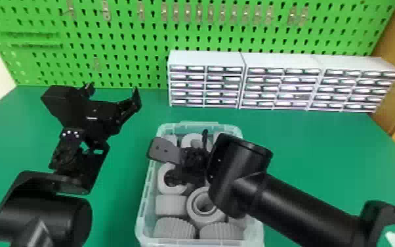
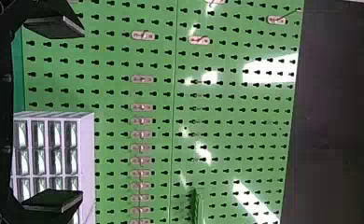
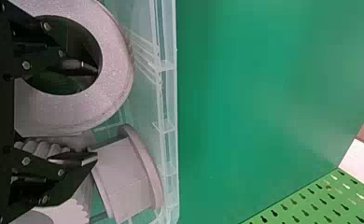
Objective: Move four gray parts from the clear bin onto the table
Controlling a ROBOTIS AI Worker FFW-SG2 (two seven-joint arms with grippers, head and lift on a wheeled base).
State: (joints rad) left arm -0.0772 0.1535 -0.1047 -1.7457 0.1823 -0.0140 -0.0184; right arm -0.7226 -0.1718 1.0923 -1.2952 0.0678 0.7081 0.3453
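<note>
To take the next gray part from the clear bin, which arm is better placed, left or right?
Right, probably: the right gripper is open over the clear bin, close to gray parts, while the left gripper faces the pegboard, left of the bin.

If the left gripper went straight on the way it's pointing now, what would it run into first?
Most likely the green pegboard, which the left gripper faces with open fingers. The drawer cabinets stand off to its right; depth is unclear, so clipping their edge isn't ruled out.
</note>
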